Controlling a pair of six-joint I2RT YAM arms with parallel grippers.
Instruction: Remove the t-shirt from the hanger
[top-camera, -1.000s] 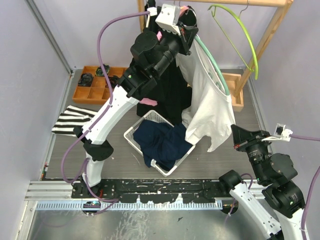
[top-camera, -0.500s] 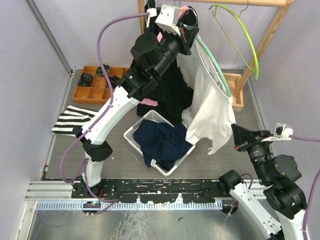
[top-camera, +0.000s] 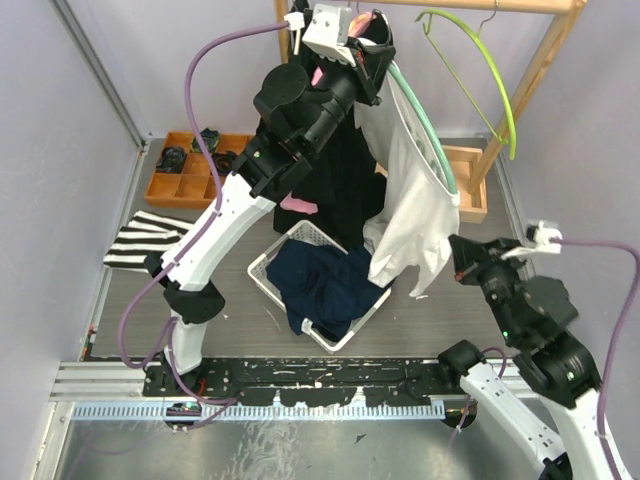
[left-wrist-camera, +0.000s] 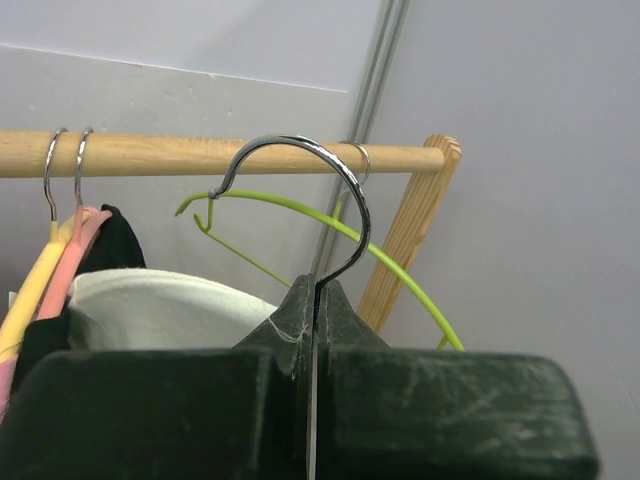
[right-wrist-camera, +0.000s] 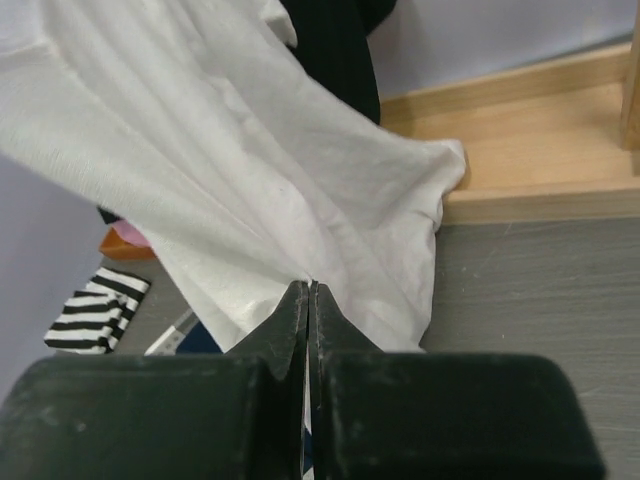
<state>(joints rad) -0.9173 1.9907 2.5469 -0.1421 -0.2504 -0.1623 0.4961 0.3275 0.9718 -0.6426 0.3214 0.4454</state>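
A white t-shirt (top-camera: 420, 205) hangs on a teal hanger (top-camera: 425, 135) below the wooden rail (top-camera: 480, 5). High at the rail, my left gripper (top-camera: 372, 62) is shut on the hanger's metal hook (left-wrist-camera: 330, 215), the wire pinched between its fingers (left-wrist-camera: 290, 335). The hook's curve stands free in front of the rail (left-wrist-camera: 200, 155). My right gripper (top-camera: 456, 256) is shut on the t-shirt's (right-wrist-camera: 250, 170) lower edge, with the cloth drawn taut from my right gripper (right-wrist-camera: 310, 290) up toward the hanger.
An empty lime hanger (top-camera: 490, 70) hangs on the rail to the right. Black garments (top-camera: 340, 190) hang behind the shirt. A white basket (top-camera: 272, 278) with dark blue cloth sits below. An orange tray (top-camera: 185, 185), a striped cloth (top-camera: 140, 240) and a wooden rack base (top-camera: 470, 185) lie around.
My right gripper has moved a little to the left, with the cloth in it. My left gripper has risen a little with the hanger.
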